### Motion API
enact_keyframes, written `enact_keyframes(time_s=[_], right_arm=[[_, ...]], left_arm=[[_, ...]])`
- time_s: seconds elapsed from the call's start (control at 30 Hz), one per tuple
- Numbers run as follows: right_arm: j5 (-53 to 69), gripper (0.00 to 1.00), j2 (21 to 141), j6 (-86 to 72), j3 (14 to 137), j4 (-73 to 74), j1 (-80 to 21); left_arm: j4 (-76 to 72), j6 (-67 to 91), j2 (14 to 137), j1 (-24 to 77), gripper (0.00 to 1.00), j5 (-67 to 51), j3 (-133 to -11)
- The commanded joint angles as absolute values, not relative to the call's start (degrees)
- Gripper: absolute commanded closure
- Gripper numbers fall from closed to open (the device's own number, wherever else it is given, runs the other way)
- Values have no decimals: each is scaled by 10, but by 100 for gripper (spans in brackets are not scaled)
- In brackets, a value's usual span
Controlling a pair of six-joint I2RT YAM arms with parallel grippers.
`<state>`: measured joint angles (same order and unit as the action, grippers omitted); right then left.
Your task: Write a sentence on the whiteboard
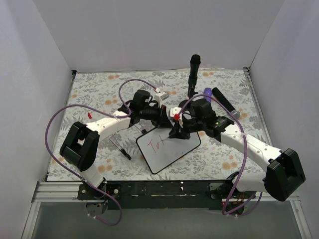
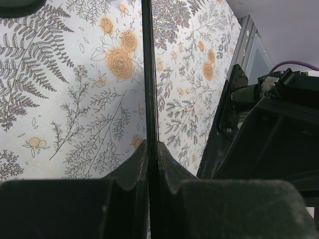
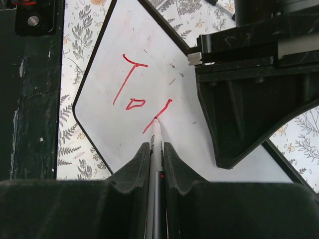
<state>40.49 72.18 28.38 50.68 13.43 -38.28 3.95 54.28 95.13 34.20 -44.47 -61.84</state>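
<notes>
Red strokes of the sentence (image 3: 130,87), "To" plus a slash, sit at the left end of the whiteboard (image 1: 172,152). The whiteboard lies by the worktop's (image 1: 94,89) near edge, midway along it, its long axis slanting from near-left to far-right. The right tool (image 3: 155,147) clamps a marker (image 3: 156,132), tip on the whiteboard; the left tool (image 2: 151,147) pinches the whiteboard by its edge. Probably best: light, even pressure, short strokes following that slant, left grip firm.
</notes>
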Motion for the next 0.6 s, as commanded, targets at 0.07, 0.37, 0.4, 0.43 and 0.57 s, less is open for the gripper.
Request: enact_keyframes(time_s=[0.07,0.37,0.4,0.43,0.57], right_arm=[[410,99,736,267,541,107,-386],[425,99,749,268,539,110,-394],[426,99,750,270,539,115,-395],[426,99,751,272,539,118,-395],[424,99,751,284,529,127,-400]], left_arm=[[26,498,928,343,100,-446,-613],[25,499,928,343,100,-446,-613],[25,499,928,343,100,-446,-613],[25,497,928,343,100,-446,-613],[25,497,926,343,100,-446,-613]])
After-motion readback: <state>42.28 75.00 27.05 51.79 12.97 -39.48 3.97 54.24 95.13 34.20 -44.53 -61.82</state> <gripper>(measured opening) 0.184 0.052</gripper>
